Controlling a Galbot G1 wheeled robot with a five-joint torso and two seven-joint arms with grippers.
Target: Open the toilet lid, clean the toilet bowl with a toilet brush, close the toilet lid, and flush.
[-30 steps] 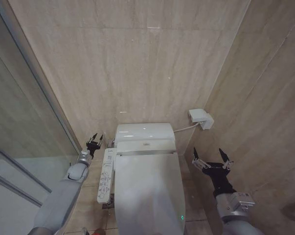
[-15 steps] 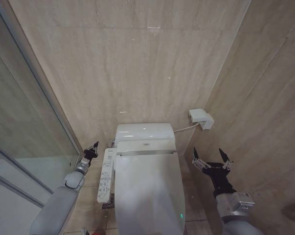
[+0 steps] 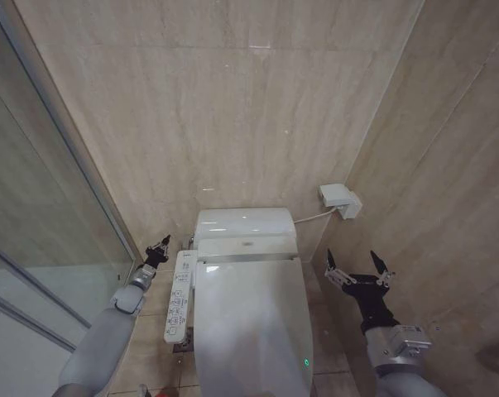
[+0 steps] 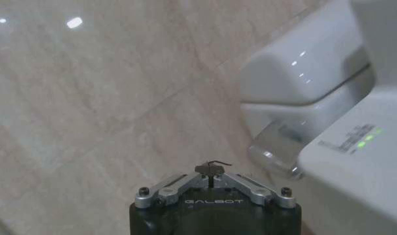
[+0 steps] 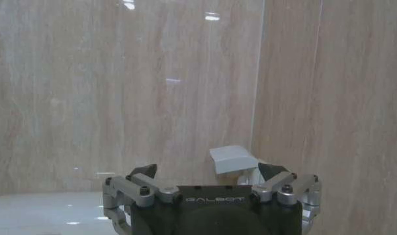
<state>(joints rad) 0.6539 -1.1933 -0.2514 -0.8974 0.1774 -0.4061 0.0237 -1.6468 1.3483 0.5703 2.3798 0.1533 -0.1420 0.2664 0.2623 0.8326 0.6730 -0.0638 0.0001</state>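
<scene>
The glossy white toilet lid (image 3: 251, 318) lies shut over the seat, so the toilet bowl under it is hidden. The toilet brush is out of view. My left gripper (image 3: 158, 248) hangs shut with nothing in it, just left of the toilet's rear unit (image 3: 242, 223) and beyond the far end of the white button panel (image 3: 179, 298). In the left wrist view the left gripper (image 4: 211, 172) has its tips together, with the rear unit (image 4: 303, 73) and lit panel (image 4: 352, 149) beside it. My right gripper (image 3: 358, 269) is open over the floor right of the toilet; the right wrist view shows the right gripper (image 5: 207, 172) empty.
A glass shower partition (image 3: 42, 207) runs along the left, close to my left arm. Beige tiled walls close in behind and on the right. A white wall box (image 3: 340, 199) with a hose sits behind the toilet on the right, and the wall box (image 5: 233, 159) lies ahead of my right gripper.
My left gripper has gone from open to shut and dropped slightly beside the button panel. The right arm and the lid have not moved.
</scene>
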